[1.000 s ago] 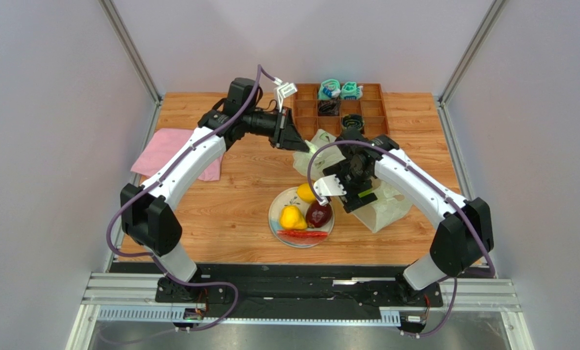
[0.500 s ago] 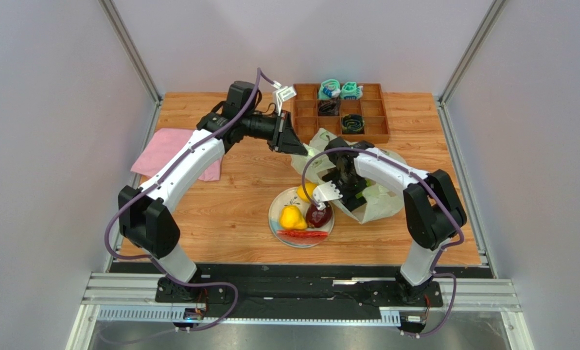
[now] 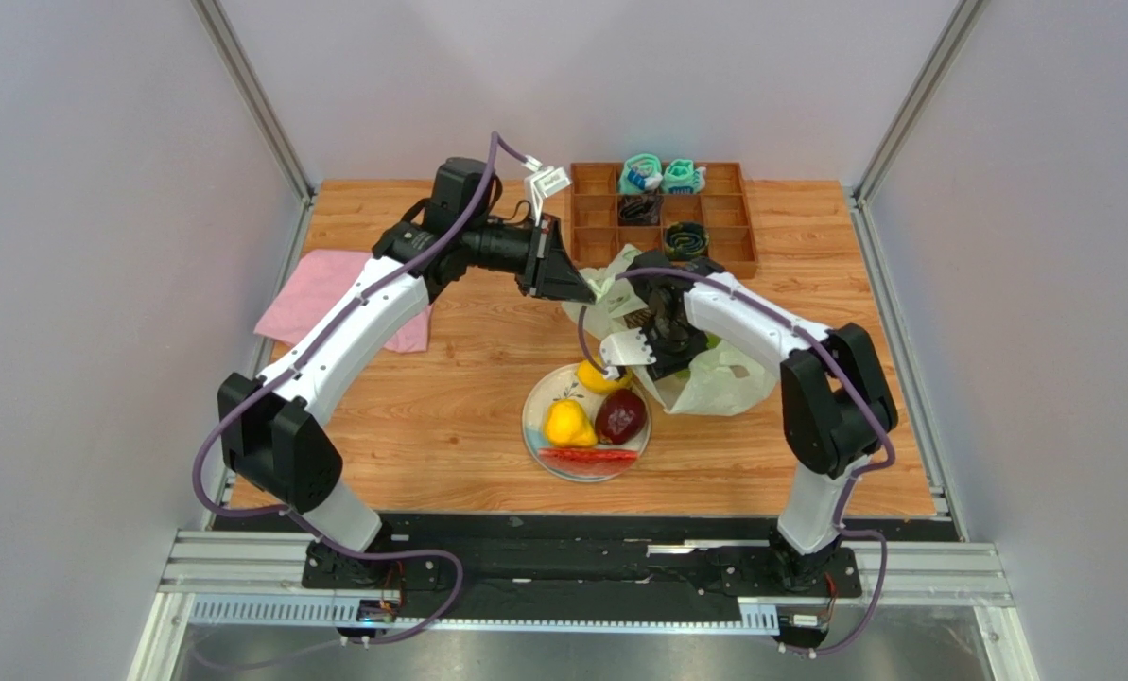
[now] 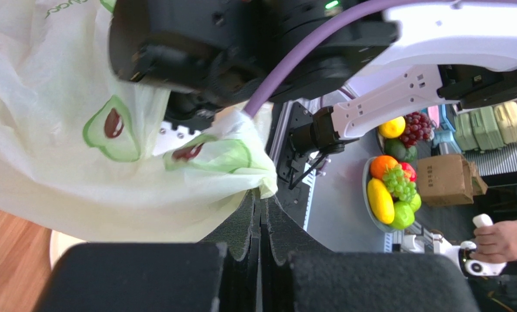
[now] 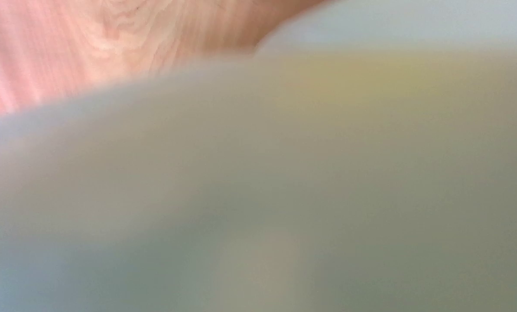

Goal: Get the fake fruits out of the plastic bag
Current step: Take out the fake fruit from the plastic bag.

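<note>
The pale yellow-green plastic bag [image 3: 719,380] lies right of the white plate [image 3: 531,409]. My left gripper [image 3: 572,285] is shut on the bag's upper edge and holds it up; the pinched film [image 4: 238,153] shows in the left wrist view above the closed jaws. My right gripper [image 3: 662,351] points down into the bag's mouth, its fingers partly hidden by the film. The right wrist view shows mostly blurred bag film [image 5: 306,195]. On the plate lie a yellow pear [image 3: 569,423], a dark red round fruit [image 3: 621,416], a red slice [image 3: 588,457] and a yellow piece [image 3: 602,378].
A brown wooden tray [image 3: 733,244] with teal and black items stands at the back, just behind the bag. A pink folded cloth [image 3: 321,291] lies at the left. Grey walls close the table on the left, back and right.
My right arm has shifted slightly back and dipped into the bag's mouth. The bag has bunched closer to the plate. The left gripper still holds the bag's edge.
</note>
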Robot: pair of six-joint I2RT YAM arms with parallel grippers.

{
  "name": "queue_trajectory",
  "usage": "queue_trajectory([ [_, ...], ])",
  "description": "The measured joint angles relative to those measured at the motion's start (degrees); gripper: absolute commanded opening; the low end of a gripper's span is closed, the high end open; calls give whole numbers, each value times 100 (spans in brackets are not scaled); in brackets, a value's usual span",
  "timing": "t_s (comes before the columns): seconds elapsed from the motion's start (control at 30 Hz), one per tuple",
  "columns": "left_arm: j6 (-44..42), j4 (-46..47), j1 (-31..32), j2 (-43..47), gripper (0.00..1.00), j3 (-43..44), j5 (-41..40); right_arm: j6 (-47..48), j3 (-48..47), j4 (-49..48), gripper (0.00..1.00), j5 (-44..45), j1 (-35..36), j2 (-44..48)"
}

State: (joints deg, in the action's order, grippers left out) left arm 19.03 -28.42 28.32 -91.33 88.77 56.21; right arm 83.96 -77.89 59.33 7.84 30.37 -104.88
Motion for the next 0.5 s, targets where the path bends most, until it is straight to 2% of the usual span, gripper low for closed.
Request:
queue_trajectory([
  [0.23,94,136,11,15,0,46,286,-866,-658,979,34,-636,-46,1300],
  [0.37,105,166,39,-9,0,98,216,-1320,-765,1447,34,-1239,-66,2109],
  [0.5,105,136,4,-160,0,208,153,-1860,-796,1659,33,-1580,-35,2542],
])
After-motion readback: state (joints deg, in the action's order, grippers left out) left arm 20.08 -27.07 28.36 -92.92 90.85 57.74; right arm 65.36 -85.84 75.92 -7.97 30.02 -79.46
